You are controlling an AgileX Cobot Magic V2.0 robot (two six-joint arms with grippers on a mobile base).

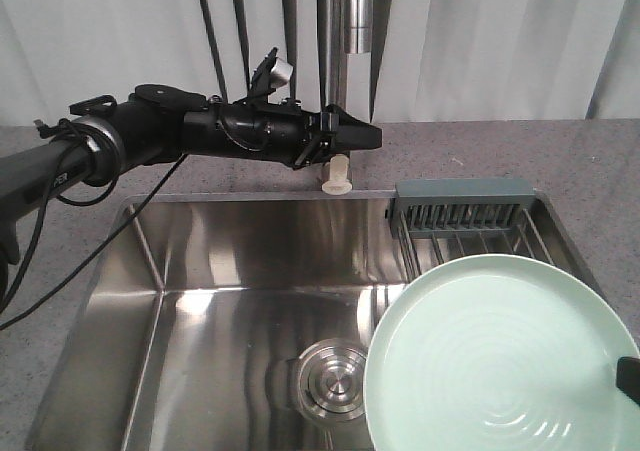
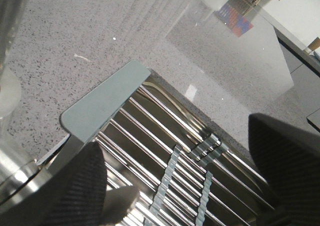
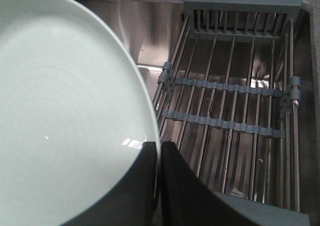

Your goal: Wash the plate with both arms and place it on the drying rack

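The pale mint-green plate [image 1: 500,361] hangs tilted over the right half of the sink, its glossy ringed face up. My right gripper [image 3: 159,153] is shut on the plate [image 3: 65,116] at its rim, one black finger on each face; in the front view only a black tip [image 1: 628,379] shows at the plate's right edge. The drying rack [image 1: 470,216] of steel bars with grey-green end pieces spans the sink's right end, behind and under the plate. My left gripper [image 1: 362,137] hovers above the back counter by the faucet; its jaws [image 2: 175,181] stand open and empty just left of the rack [image 2: 165,131].
The steel sink basin [image 1: 230,301] has a round drain [image 1: 335,376] in its floor. A faucet column [image 1: 350,21] rises behind the left gripper, with a beige knob [image 1: 337,174] at its foot. Speckled grey counter [image 1: 590,161] surrounds the sink.
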